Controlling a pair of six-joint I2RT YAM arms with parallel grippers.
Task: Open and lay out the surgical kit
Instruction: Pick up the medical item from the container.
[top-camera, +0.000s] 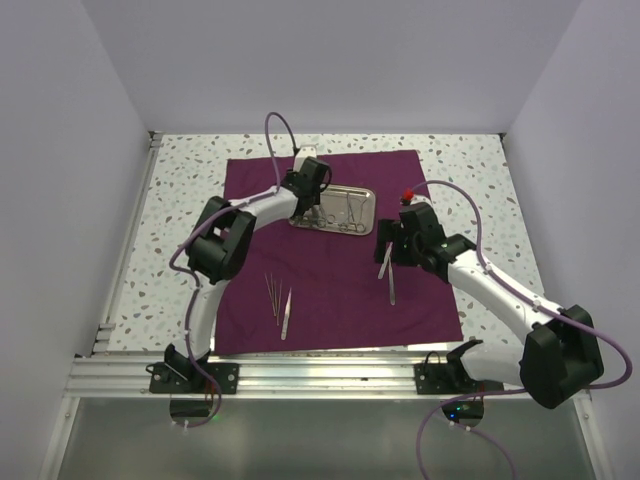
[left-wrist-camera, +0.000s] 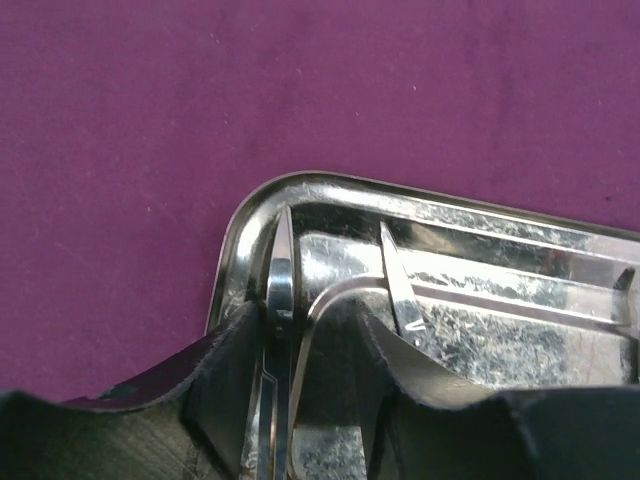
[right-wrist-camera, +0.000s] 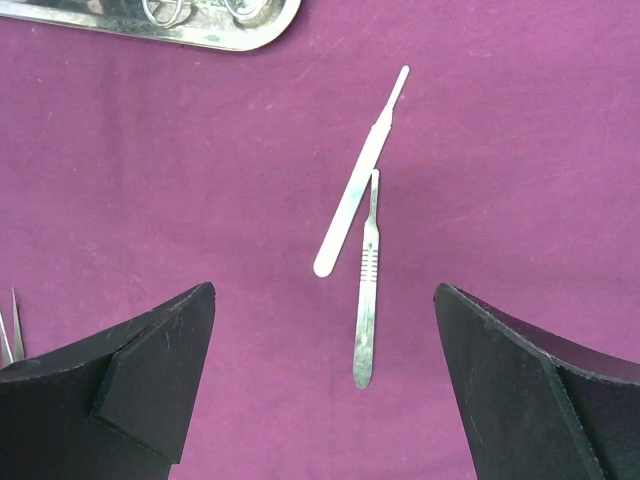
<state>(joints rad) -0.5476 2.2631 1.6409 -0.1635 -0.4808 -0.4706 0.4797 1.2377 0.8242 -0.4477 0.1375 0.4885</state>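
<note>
Looks like mid lay-out, with the cloth (top-camera: 340, 310) opened flat and the tray (left-wrist-camera: 235, 240) partly unloaded; next calls for closing the left tool (left-wrist-camera: 325, 315) squarely on one slippery sliver, lifting clear of the rim, then setting it down beside the others. Nearest the bases, see thin steel tweezers (top-camera: 277, 298) fanned on matte purple weave over the speckled worktop (top-camera: 180, 180); further in, find the right tool (right-wrist-camera: 325, 295) hanging wide and holding nothing above a plain knife handle (right-wrist-camera: 362, 170) and a ribbed knife handle (right-wrist-camera: 366, 290); farthest, find the left tool in the shiny, scratched, round-cornered tray, narrowed astride a thin pointed instrument (left-wrist-camera: 280, 270), seemingly not yet clamped; note ring-handled scissors (top-camera: 350, 212) lying there too.
</note>
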